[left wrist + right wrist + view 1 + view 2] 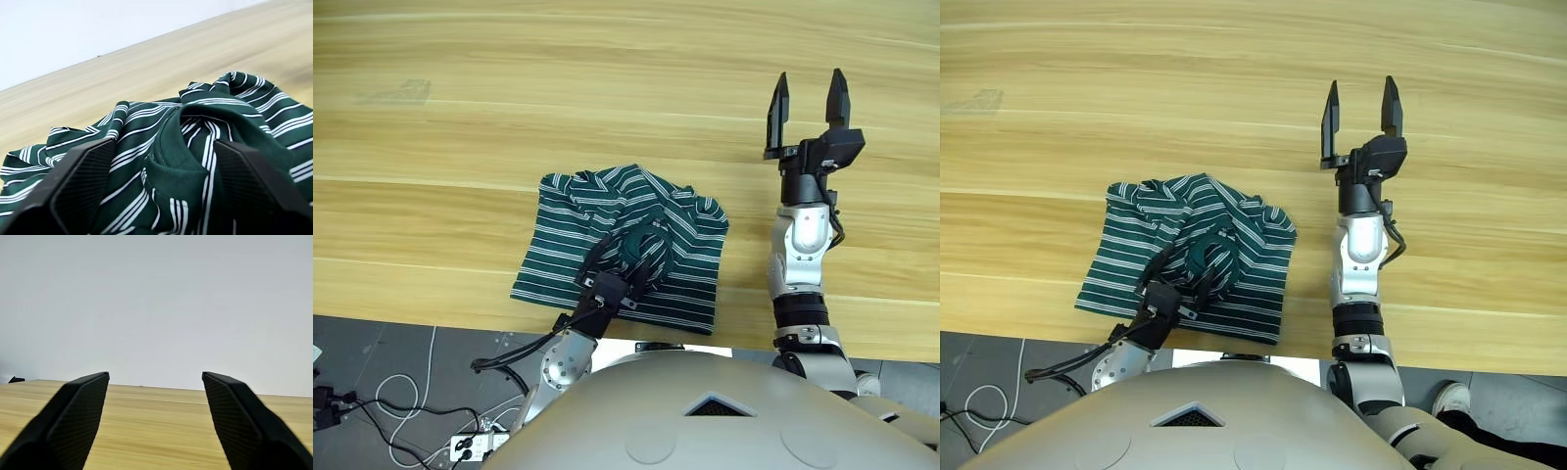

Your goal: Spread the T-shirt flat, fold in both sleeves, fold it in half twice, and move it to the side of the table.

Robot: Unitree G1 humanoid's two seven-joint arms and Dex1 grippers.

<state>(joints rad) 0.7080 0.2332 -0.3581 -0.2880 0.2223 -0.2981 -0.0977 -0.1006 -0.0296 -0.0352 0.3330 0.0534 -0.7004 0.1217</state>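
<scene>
A green T-shirt [578, 230] with white stripes lies bunched in a rough rectangle near the table's front edge. Its dark green collar [168, 156] bulges up in the middle. My left gripper [634, 251] rests on the shirt, open, with one finger [83, 181] on each side of the collar. To the right of the shirt my right gripper [810, 88] is held above bare wood, open, fingertips pointing toward the far side with nothing between them [155, 382].
The wooden table [607, 78] stretches wide beyond and on both sides of the shirt. Its front edge runs just below the shirt's hem. Cables and a power strip [475, 446] lie on the grey floor at the lower left.
</scene>
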